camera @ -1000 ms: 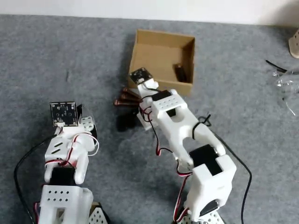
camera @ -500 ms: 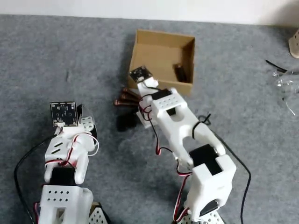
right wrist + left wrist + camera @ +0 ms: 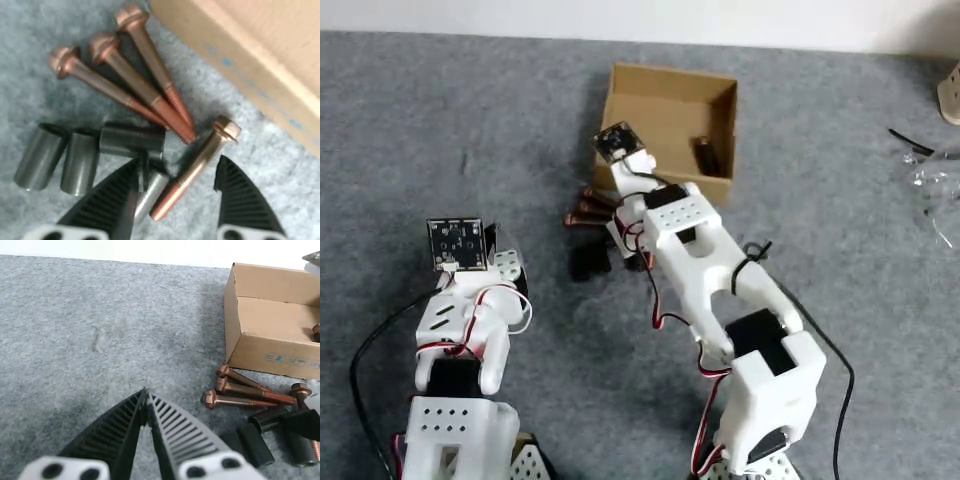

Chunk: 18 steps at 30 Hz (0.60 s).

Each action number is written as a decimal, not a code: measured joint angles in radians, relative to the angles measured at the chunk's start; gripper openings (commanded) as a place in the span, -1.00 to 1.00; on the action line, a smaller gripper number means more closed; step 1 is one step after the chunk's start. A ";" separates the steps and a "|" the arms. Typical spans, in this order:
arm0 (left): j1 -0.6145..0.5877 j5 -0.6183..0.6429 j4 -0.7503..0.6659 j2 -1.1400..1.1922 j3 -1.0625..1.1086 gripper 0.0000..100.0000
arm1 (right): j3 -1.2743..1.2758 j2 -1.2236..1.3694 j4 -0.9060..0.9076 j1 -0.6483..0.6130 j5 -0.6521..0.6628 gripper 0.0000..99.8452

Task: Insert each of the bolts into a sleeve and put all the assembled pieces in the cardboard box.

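Right end effector (image 3: 182, 167) spread apart, low over the grey desk (image 3: 470, 100), astride a single bolt (image 3: 200, 165) but not clamped on it. This bolt flat on the desk, just beside the cardboard box (image 3: 240, 60). Next to it, three more bolts (image 3: 125, 85) side by side, and dark sleeves (image 3: 80, 160) in a small group close to their tips. Inside the box, one dark piece (image 3: 706, 155) near a side wall. Left end effector (image 3: 146, 396) pressed together, holding nothing, off to the side of the parts.
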 measured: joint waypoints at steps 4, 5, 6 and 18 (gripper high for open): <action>0.000 0.000 0.000 0.000 0.000 -0.99 | -0.006 0.029 -0.002 0.000 0.029 -0.71; 0.000 0.000 0.000 0.000 0.000 -0.99 | -0.012 0.041 -0.002 0.003 0.032 -0.72; 0.000 0.000 0.000 0.000 0.000 -0.99 | -0.018 0.051 -0.002 0.005 0.032 -0.71; 0.000 0.000 0.000 0.000 0.000 -0.99 | -0.051 0.071 0.052 0.005 0.012 -0.71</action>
